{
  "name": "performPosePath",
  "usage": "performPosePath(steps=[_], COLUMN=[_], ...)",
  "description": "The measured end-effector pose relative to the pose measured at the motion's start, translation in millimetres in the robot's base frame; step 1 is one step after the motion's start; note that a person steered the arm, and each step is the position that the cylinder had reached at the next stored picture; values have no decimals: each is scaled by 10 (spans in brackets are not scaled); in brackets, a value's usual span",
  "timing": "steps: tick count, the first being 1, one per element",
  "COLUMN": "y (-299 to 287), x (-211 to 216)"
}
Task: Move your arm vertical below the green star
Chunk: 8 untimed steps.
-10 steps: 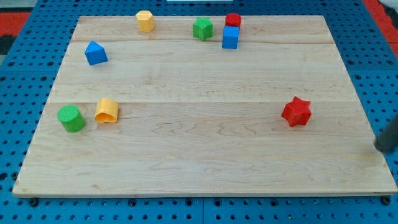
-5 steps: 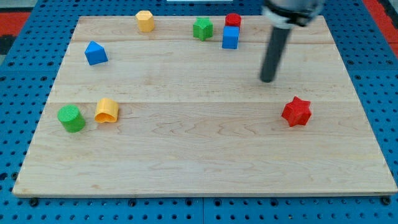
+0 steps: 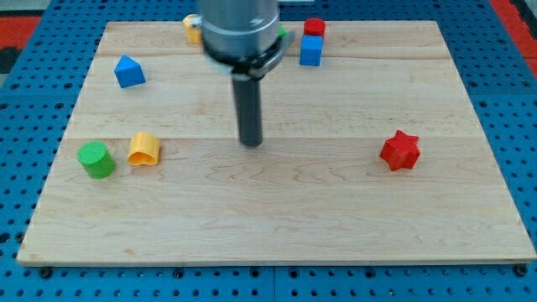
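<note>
My tip rests on the wooden board near its middle, a little left of centre. The green star is almost wholly hidden behind the arm's grey head at the view's top; only a sliver of green shows at the head's right edge. The tip is well below that spot and slightly to its left.
A blue cube with a red block behind it stands at the top. A yellow block peeks out left of the arm. A blue triangular block, a green cylinder, a yellow block and a red star lie around.
My tip has swept from the board's right edge up towards the top right, then left and down to the middle. The arm's head now covers the green star. No block has moved.
</note>
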State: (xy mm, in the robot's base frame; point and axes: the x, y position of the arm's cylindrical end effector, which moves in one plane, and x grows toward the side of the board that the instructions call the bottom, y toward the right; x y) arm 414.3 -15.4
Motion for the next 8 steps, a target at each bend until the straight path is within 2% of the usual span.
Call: performPosePath(steps=[1, 2, 3, 4, 5, 6, 7, 8], y=[102, 152, 322, 323, 323, 339, 500, 522], x=[-1261, -149, 273, -880, 118, 1315, 375, -813])
